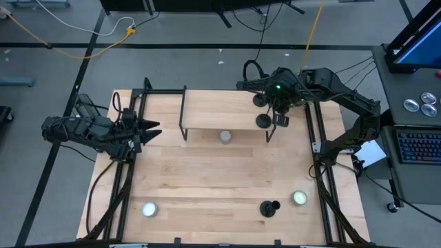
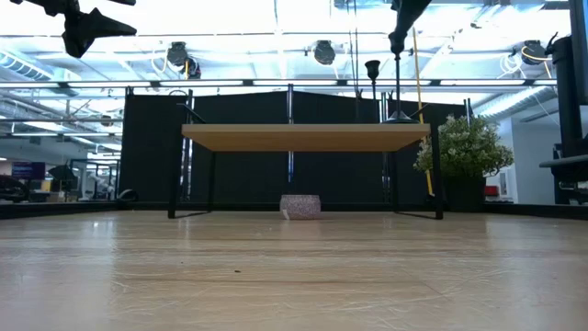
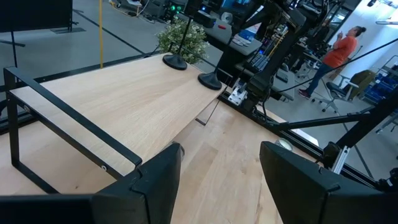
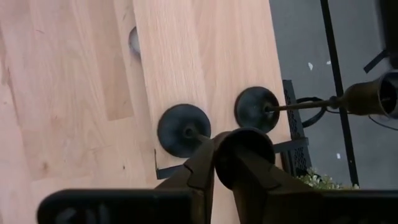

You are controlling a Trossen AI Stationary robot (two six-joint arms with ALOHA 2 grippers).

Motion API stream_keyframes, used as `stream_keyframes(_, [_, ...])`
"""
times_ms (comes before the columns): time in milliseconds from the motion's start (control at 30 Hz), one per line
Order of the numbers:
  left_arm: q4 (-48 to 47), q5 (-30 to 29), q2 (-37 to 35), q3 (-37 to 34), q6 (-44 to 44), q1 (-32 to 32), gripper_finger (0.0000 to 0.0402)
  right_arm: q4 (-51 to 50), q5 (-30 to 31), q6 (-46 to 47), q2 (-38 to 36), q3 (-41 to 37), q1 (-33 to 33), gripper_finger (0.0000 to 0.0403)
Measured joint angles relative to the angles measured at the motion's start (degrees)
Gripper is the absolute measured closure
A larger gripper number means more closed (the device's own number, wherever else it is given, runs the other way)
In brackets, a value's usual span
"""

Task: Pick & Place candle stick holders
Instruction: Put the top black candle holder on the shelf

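Observation:
Two black candle stick holders, each a round base with a thin tall stem and a top cup, stand on the right end of the raised wooden shelf [image 1: 207, 110]. My right gripper [image 4: 239, 163] hangs over them, shut on the one by the shelf's near edge [image 1: 264, 122]. The second holder [image 4: 257, 109] stands free on its base beside it. A third holder [image 1: 269, 208] sits on the table near the front edge. My left gripper [image 1: 148, 131] waits open above the table's left side, holding nothing. My right gripper has the holder's top cup [image 4: 245, 146] between its two fingers [image 4: 200, 167], coming from above and slanting down. The stem [image 2: 397, 83] runs upright below the fingers. The round base [image 4: 184, 129] rests flat on the shelf close to its near edge.
White tealight candles lie on the table: one under the shelf [image 1: 225, 136], one front left [image 1: 149, 209], one front right [image 1: 300, 198]. The shelf stands on thin black legs [image 2: 173, 175]. Black frame rails [image 1: 320, 151] run along both table sides.

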Motion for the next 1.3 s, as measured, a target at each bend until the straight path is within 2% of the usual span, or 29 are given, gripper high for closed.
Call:
stream_keyframes(567, [0.0, 0.0, 0.0, 0.0, 0.2, 0.0, 0.0176, 1.2, 0.5, -0.5, 0.0, 0.0, 0.0, 0.0364])
stream_keyframes(800, [0.0, 0.0, 0.0, 0.0, 0.2, 0.0, 0.0176, 1.2, 3.2, -1.9, 0.0, 0.0, 0.0, 0.0397])
stream_keyframes(1233, [0.0, 0.0, 0.0, 0.0, 0.2, 0.0, 0.0176, 4.1, 3.3, -5.6, 0.0, 0.0, 0.0, 0.0396])
stream_keyframes(1300, [0.0, 0.0, 0.0, 0.0, 0.1, 0.0, 0.0176, 4.1, 4.9, -6.4, 0.0, 0.0, 0.0, 0.0396])
